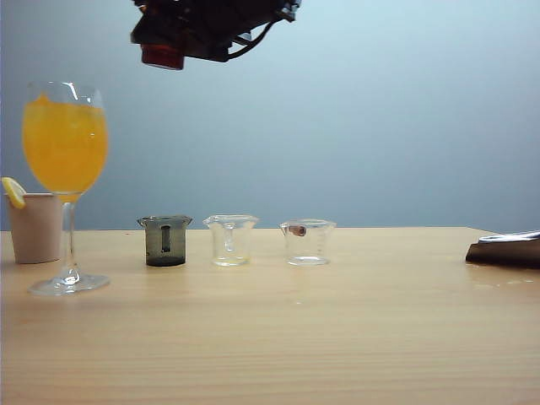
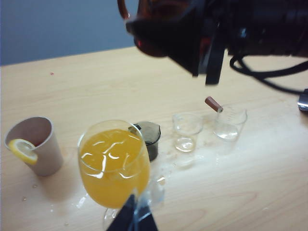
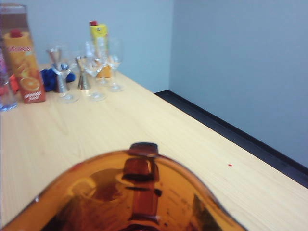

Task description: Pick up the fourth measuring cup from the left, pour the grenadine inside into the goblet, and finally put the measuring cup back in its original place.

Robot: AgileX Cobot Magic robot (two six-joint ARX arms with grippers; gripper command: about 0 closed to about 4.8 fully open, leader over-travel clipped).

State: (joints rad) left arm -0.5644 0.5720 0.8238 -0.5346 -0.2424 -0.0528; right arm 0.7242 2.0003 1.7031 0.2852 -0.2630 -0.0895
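Right end effector [image 1: 164,52], clamped on the fourth measuring cup [image 3: 130,192], hangs above and right of the goblet [image 1: 65,152]; left end effector [image 2: 132,216] state unclear.

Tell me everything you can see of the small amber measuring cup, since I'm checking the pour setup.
The small amber translucent measuring cup has a flared rim and a side handle. It is off the table, held high by the right gripper, up and to the right of the tall clear goblet of orange drink. It looks like orange-brown plastic, with dark reddish liquid showing at its base in the exterior view. Its exact tilt is unclear. The left gripper is high above the table.
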